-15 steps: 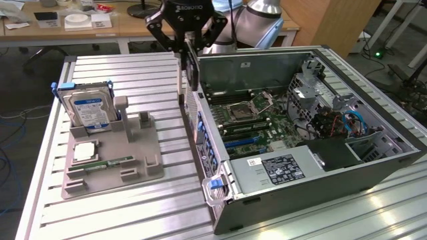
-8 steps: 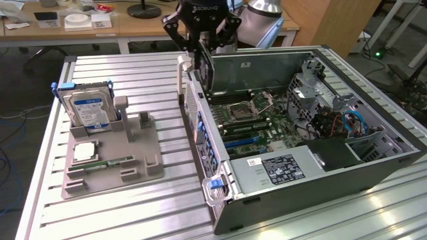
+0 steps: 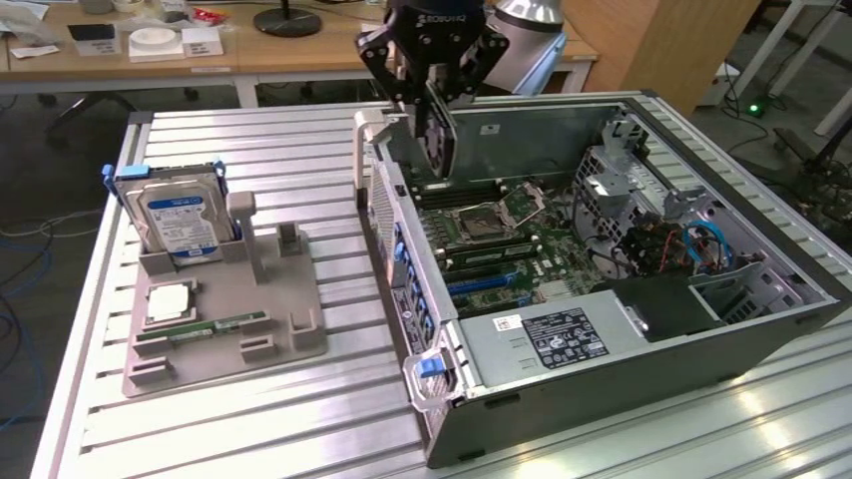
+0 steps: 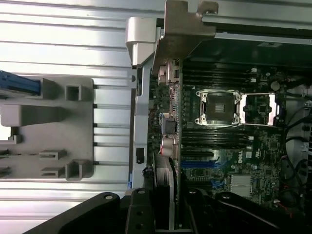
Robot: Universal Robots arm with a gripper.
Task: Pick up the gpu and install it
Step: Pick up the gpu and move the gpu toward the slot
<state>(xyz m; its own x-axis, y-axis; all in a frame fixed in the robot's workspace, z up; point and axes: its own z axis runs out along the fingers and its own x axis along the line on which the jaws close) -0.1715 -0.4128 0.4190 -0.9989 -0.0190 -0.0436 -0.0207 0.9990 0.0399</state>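
Hanging on edge in the black gripper (image 3: pixel 437 100), the gpu (image 3: pixel 440 140) sits over the far end of an open computer case (image 3: pixel 745 329), just inside the case's perforated rear wall. The gripper's fingers are closed on the card, one pressed to each flat side. In the exterior view the card shows a dark face and points down toward the green motherboard (image 3: pixel 500 239). Whether its lower edge touches the board cannot be told.

In the wrist view the gpu (image 4: pixel 183 39) appears edge-on. It runs from the gripper (image 4: pixel 168 214) out to its silver metal end bracket, which lies beside the rear wall of the case. Alongside it on the motherboard (image 4: pixel 253 156) is the square processor socket (image 4: pixel 219 107), with dark memory slots on either side of it.

Inside the case, a grey power supply (image 3: pixel 553 334) with a black label fills the near end. Drive cages and blue cables sit toward the exterior view's right.

The case lies on its side on a slatted metal table (image 3: pixel 266 429). On the exterior view's left, well apart from the case, a grey holder (image 3: pixel 266 289) carries an upright hard drive (image 3: pixel 180 225) with a blue label and a narrow green memory stick (image 3: pixel 213 327) lying flat. A wooden desk (image 3: pixel 266 55) stands behind the table.
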